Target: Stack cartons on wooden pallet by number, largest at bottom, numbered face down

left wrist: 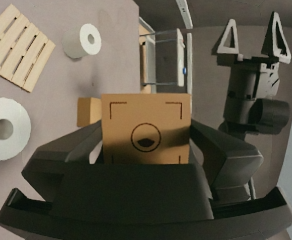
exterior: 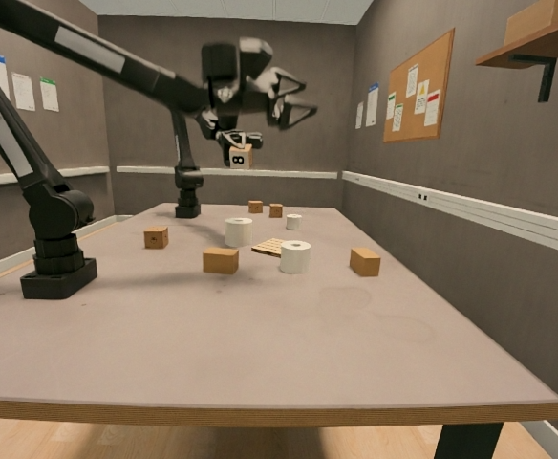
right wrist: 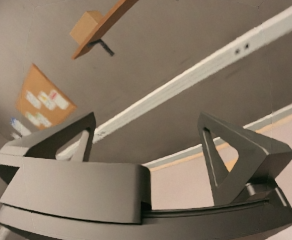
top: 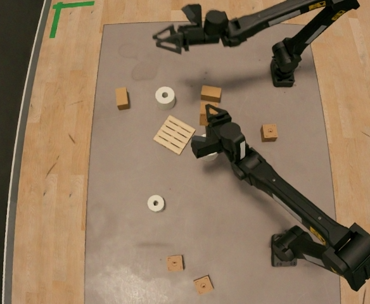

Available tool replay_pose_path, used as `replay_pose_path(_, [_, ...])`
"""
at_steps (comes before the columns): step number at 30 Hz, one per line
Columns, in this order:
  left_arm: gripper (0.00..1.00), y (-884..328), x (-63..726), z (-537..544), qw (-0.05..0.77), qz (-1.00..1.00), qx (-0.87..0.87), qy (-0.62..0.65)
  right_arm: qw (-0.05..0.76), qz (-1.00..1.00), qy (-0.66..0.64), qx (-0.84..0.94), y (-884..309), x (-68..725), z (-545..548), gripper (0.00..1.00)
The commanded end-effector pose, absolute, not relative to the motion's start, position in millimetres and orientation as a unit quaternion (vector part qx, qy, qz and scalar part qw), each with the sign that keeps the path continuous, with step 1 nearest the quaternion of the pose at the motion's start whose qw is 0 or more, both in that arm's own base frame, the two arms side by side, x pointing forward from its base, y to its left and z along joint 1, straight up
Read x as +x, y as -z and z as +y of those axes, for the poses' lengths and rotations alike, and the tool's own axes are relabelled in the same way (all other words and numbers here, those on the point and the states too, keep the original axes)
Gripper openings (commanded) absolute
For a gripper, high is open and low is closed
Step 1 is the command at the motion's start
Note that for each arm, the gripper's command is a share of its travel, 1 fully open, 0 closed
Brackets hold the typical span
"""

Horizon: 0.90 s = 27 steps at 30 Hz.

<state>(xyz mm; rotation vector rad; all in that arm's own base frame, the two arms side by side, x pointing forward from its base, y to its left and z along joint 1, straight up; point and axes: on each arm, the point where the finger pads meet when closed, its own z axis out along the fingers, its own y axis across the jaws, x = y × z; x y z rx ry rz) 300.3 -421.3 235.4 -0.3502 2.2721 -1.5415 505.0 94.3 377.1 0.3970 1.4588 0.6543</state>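
Black left end effector (top: 210,113) (exterior: 242,142) (left wrist: 146,127): part-open, clamped on carton
Held carton (top: 206,120) (exterior: 240,157) (left wrist: 146,120): raised, "8" face sideways
Black right end effector (top: 155,40) (exterior: 309,98) (left wrist: 251,15) (right wrist: 146,117): wide open, nothing held
Pallet (top: 176,128) (exterior: 269,244) (left wrist: 40,65): on counter (top: 129,183) (exterior: 249,345), no cartons
Other five cartons (top: 269,133) (exterior: 156,238): on counter, apart

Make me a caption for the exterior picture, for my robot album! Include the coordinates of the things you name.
A robot gripper (exterior: 240,138) shows off carton number eight (exterior: 241,157) above the table.
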Motion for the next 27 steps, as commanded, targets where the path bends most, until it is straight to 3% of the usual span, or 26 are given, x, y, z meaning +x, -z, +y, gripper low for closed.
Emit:
replay_pose_path(1, [0.5, -243, 312, -400, 0.211, 0.794, -0.123, 0.556, 0.711, 0.659, -0.216, 0.117, -418, 522, 82, 1.0])
replay_pose_path(14, [0.5, -137, 364, -232, 0.228, 0.801, -0.111, 0.543, 0.721, 0.692, -0.036, 0.017, -486, 524, 17, 1.0])
replay_pose_path(27, [0.5, -98, 386, -152, 0.209, 0.804, -0.112, 0.545, 0.716, 0.699, 0.005, 0.001, -512, 518, -6, 1.0])
